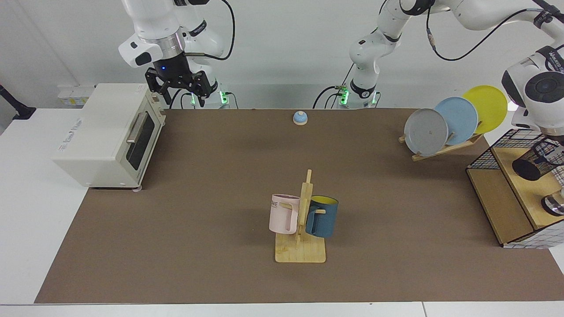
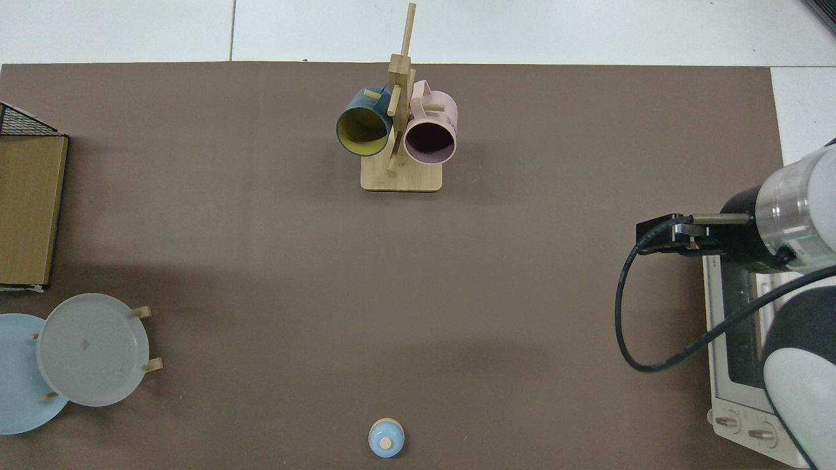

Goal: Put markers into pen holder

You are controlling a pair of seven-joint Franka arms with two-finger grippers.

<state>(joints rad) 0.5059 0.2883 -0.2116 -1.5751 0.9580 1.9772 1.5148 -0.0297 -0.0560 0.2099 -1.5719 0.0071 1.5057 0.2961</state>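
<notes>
Right gripper [image 1: 181, 91] hangs over the back edge of the mat, just beside the top corner of the toaster oven [image 1: 105, 136] — fingers spread apart, nothing between them. That arm waits. In the top view its wrist and cable sit over the oven's front edge; the black finger block sticks out to the left of the wrist there.

Left arm reaches out to the far edge of the facing view, its wrist directly above the pen holder [image 1: 535, 160]. The left gripper [image 1: 556, 143] is mostly cut off by the frame edge, so I cannot tell whether it is holding anything or how it stands.

The pen holder sits right below that gripper, tilted, dark base toward the camera, on the upper wooden shelf [image 1: 528, 187] inside the black wire basket [image 1: 487, 154]. Marker: not clearly visible in either view, so I cannot tell where it is. A small shiny metal round thing [image 1: 554, 204] sits on the same shelf, nearer the camera than the holder.

Well apart from both grippers:
- mug tree [image 1: 302, 233] mid-mat with a pink mug [image 1: 283, 213] and a teal mug [image 1: 321, 215]
- blue bell [image 1: 300, 117] at the back edge, between the two arm bases
- plate rack [image 1: 445, 147] — grey, blue and yellow plates, just beside the basket
</notes>
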